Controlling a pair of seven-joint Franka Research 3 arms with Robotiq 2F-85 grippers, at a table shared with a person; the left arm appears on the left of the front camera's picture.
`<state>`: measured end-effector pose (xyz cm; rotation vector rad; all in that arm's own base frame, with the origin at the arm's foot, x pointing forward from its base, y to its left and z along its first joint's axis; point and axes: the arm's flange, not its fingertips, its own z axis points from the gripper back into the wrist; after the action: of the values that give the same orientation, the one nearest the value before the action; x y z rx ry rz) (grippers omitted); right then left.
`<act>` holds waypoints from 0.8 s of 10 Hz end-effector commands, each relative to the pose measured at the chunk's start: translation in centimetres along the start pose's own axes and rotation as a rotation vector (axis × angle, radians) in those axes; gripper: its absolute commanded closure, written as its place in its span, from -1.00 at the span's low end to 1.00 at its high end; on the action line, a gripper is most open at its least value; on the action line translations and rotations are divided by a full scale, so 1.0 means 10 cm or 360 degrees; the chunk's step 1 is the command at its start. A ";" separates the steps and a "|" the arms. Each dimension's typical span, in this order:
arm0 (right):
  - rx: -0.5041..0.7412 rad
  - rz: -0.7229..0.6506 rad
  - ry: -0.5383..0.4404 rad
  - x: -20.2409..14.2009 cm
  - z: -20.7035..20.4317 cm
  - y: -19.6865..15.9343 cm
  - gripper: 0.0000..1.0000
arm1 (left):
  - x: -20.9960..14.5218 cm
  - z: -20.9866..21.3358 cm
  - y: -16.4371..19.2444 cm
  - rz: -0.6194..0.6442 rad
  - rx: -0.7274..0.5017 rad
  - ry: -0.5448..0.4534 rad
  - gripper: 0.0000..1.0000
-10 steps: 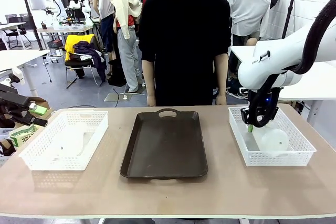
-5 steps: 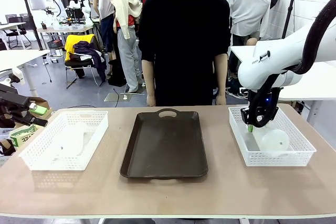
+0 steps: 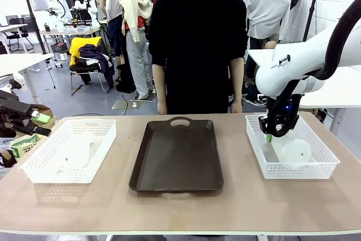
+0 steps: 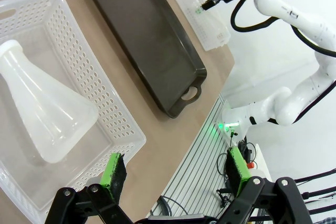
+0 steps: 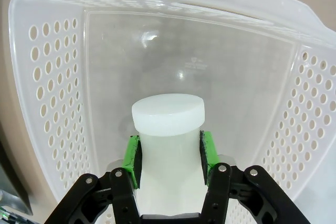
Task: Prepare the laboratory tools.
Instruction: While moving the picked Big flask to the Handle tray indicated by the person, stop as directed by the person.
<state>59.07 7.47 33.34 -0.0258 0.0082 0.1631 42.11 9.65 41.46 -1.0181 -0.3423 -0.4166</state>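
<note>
**Carefully: Flask Grip at the Neck**

**Position.** The right flask (image 5: 168, 113) rests in the white basket (image 3: 293, 173) to the right of the dark tray (image 3: 177, 156). The left flask (image 4: 44, 111) lies on its side in the matching basket (image 4: 113, 108) to the tray's left. Nothing stands on the tray.

**Jaws.** My right gripper (image 5: 169, 157) has its green pads pressed against both sides of the right flask's neck, just under the capped mouth, pinching it. My left gripper (image 4: 176, 174) hangs to the left of the left basket with its jaws spread wide, holding nothing.

**Handling.** I judge each flask to be light, rigid and probably empty, with a smooth frosted wall that will slide under the pads.

- The sloping cone gives no parallel faces, so I would not grip there.
- The short straight neck does give them — and the wider cap acts as a stop if the flask slips downward.
- The broad base hangs well off the grip, so I expect it to swing.
- I would use moderate force and lift slowly, so the base clears the basket wall nearest the tray.
</note>
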 end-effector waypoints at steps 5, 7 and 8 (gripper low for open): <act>0.0000 0.0002 0.0001 0.00 0.00 0.00 1.00 | 0.00 0.02 -0.01 -0.0007 -0.0004 -0.0001 -1.00; 0.0000 0.0002 0.0001 0.00 0.00 0.00 1.00 | 0.00 0.02 -0.01 -0.0007 -0.0004 -0.0001 -1.00; 0.0000 0.0002 0.0001 0.00 0.00 0.00 1.00 | 0.00 0.02 -0.01 -0.0007 -0.0004 -0.0001 -1.00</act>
<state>59.07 7.47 33.34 -0.0258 0.0082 0.1631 42.11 9.65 41.46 -1.0181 -0.3423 -0.4166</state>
